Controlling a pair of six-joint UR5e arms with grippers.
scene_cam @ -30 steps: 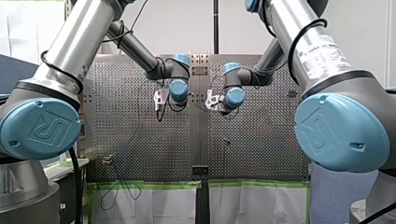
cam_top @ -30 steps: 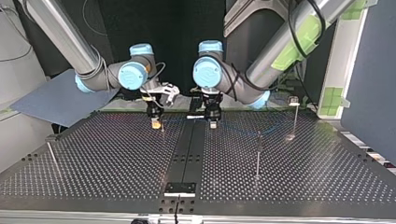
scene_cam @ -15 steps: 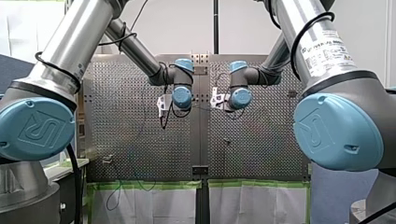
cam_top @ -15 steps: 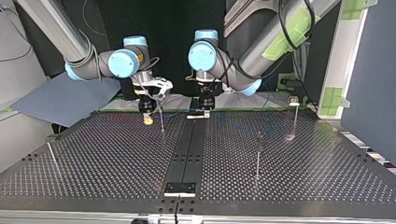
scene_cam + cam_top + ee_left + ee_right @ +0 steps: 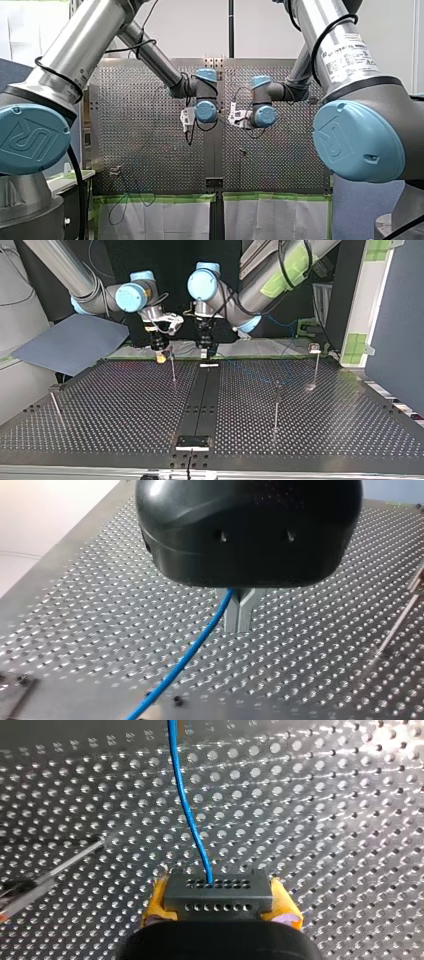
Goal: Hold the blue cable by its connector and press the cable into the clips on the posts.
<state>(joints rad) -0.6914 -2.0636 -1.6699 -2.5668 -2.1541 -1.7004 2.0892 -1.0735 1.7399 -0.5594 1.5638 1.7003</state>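
In the right wrist view my right gripper (image 5: 218,906) is shut with its yellow pads (image 5: 154,906) on a dark grey connector (image 5: 218,890). The blue cable (image 5: 187,810) runs out of the connector, ahead over the perforated table. In the left wrist view my left gripper (image 5: 239,614) has its metal fingers shut on the blue cable (image 5: 187,657), which trails away below it. In the top view my right gripper (image 5: 160,351) and my left gripper (image 5: 204,346) hang side by side above the table's far edge. A thin post (image 5: 172,367) stands just in front of the right one.
More posts stand on the table in the top view: one mid-right (image 5: 276,405), one with a clip at the far right (image 5: 314,364), one at the left edge (image 5: 55,406). A black strip (image 5: 200,400) runs down the middle. Cable slack (image 5: 125,205) hangs over the table's edge in the front view.
Both grippers have risen off the table and drawn back toward the top view's far edge. My left gripper has also shifted to that view's left, closer to the right one.
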